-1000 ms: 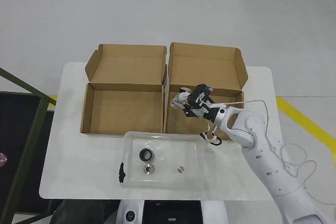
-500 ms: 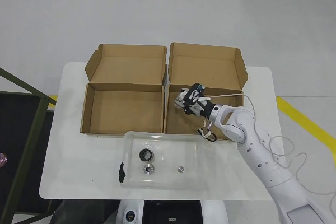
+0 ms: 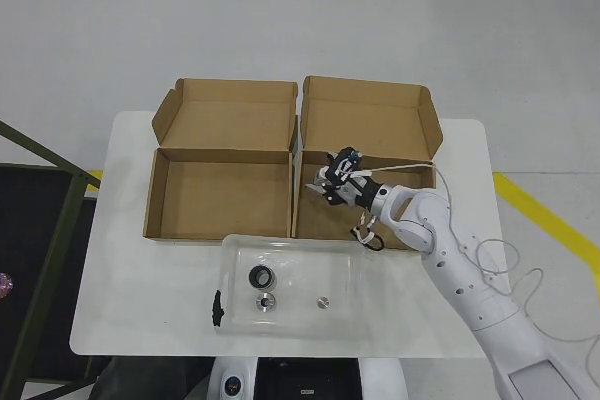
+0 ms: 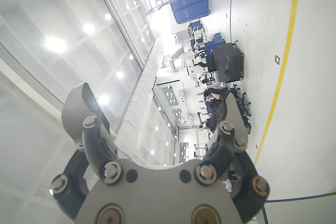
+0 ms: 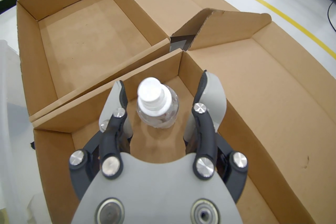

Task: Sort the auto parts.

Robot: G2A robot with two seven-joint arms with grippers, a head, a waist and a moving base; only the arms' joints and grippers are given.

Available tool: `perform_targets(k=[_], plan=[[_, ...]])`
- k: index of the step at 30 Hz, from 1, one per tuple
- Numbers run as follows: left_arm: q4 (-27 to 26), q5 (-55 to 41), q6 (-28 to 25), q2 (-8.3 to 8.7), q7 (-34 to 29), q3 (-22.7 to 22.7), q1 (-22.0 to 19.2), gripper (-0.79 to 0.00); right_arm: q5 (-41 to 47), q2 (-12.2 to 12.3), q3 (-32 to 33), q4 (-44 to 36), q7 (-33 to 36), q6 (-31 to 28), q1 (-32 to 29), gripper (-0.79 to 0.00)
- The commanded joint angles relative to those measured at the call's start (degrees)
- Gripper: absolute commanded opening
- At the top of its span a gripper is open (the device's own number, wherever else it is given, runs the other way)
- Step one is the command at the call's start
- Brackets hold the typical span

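The right pincer (image 5: pixel 163 82) is hanging open in the right box (image 5: pixel 262 93), its fingers flanking a small bottle (image 5: pixel 157 107) without touching it. The bottle is standing cap-up on the box floor, near a corner. Against a second ago, the pincer is sitting nearer the left box (image 5: pixel 86 33). The left pincer (image 4: pixel 153 96) is gaping too.

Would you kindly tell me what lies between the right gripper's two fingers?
A small clear bottle with a white cap, inside the cardboard box, apart from both fingers of the open right gripper; the right wrist view shows it.
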Motion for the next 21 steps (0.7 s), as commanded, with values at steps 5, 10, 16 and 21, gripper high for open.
perform_targets(k=[5, 10, 16, 21], plan=[[0.00, 0.00, 0.00, 0.00, 0.00, 0.00, 0.00, 0.000, -1.22, 1.12, 3.41, -7.90, 1.83, -2.09, -2.81, -0.058], [0.00, 0.00, 0.00, 0.00, 0.00, 0.00, 0.00, 0.000, -1.86, 2.23, 6.85, -15.62, 4.47, -4.54, -6.08, -0.037], [0.00, 0.00, 0.00, 0.00, 0.00, 0.00, 0.00, 0.000, -1.86, 3.43, 9.52, -24.26, 9.24, -9.27, -10.26, -0.037], [0.00, 0.00, 0.00, 0.00, 0.00, 0.00, 0.00, 0.000, -1.46, 4.27, 10.43, -29.87, 13.21, -13.20, -13.99, -0.031]])
